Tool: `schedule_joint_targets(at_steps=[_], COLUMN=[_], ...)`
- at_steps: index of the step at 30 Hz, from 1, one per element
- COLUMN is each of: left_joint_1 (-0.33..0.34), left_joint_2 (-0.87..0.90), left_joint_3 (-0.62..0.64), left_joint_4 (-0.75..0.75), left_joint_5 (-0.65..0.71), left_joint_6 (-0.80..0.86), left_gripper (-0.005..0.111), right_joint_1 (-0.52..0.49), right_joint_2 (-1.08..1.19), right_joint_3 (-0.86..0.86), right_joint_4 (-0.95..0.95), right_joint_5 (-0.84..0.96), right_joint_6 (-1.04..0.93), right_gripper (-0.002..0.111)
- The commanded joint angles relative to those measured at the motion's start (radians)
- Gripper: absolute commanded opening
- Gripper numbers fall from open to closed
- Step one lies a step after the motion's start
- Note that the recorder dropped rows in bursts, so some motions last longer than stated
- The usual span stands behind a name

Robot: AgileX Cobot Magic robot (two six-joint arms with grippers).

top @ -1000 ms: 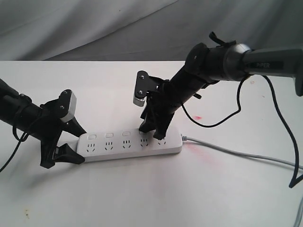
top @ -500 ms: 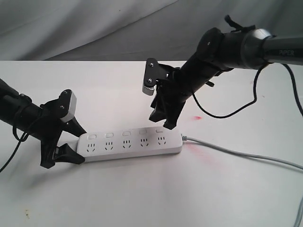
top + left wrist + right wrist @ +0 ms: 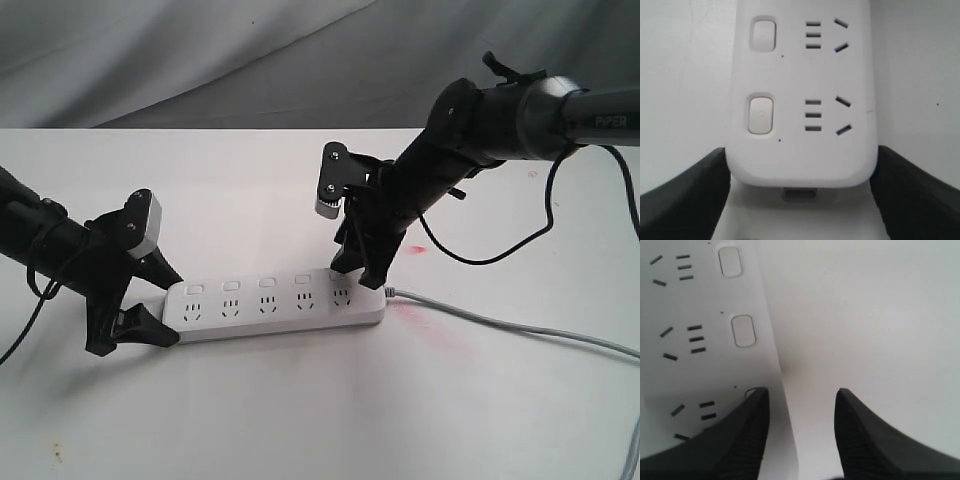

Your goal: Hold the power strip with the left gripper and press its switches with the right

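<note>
The white power strip (image 3: 275,303) lies flat on the table, its grey cable (image 3: 500,325) running off to the right. My left gripper (image 3: 172,310) is shut on the strip's left end; in the left wrist view the black fingers (image 3: 685,195) press both sides of the power strip (image 3: 800,150). My right gripper (image 3: 356,277) stands open over the right end. In the right wrist view one fingertip (image 3: 756,399) rests on the end switch and mostly covers it, while the other hangs over bare table. The remaining switches (image 3: 266,283) (image 3: 743,330) are uncovered.
The white table (image 3: 300,420) has a grey cloth backdrop (image 3: 200,60) behind it. Red stains (image 3: 417,248) mark the table near the strip's right end. A black cable (image 3: 480,258) loops down from the right arm.
The right gripper lifted off the fourth switch, shifted right and came down with one fingertip on the end switch. The left gripper and the strip have not moved.
</note>
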State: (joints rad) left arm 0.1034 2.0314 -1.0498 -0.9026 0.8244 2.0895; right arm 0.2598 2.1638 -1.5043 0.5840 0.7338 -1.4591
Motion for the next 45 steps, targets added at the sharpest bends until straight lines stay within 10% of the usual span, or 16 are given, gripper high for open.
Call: schedule_joint_targets(at_steps=[1, 45], left_joint_1=[-0.004, -0.004], left_joint_2=[-0.002, -0.002], left_joint_3=[-0.007, -0.007], left_joint_4=[-0.003, -0.003], left_joint_5=[-0.015, -0.015], left_joint_6=[0.003, 0.003], left_gripper=[0.067, 0.067], right_joint_1=[-0.007, -0.018], right_joint_2=[0.008, -0.123], right_joint_3=[0.006, 0.006], right_joint_4=[0.003, 0.027], right_joint_5=[-0.022, 0.079], right_joint_6=[-0.008, 0.058], right_gripper=[0.04, 0.04])
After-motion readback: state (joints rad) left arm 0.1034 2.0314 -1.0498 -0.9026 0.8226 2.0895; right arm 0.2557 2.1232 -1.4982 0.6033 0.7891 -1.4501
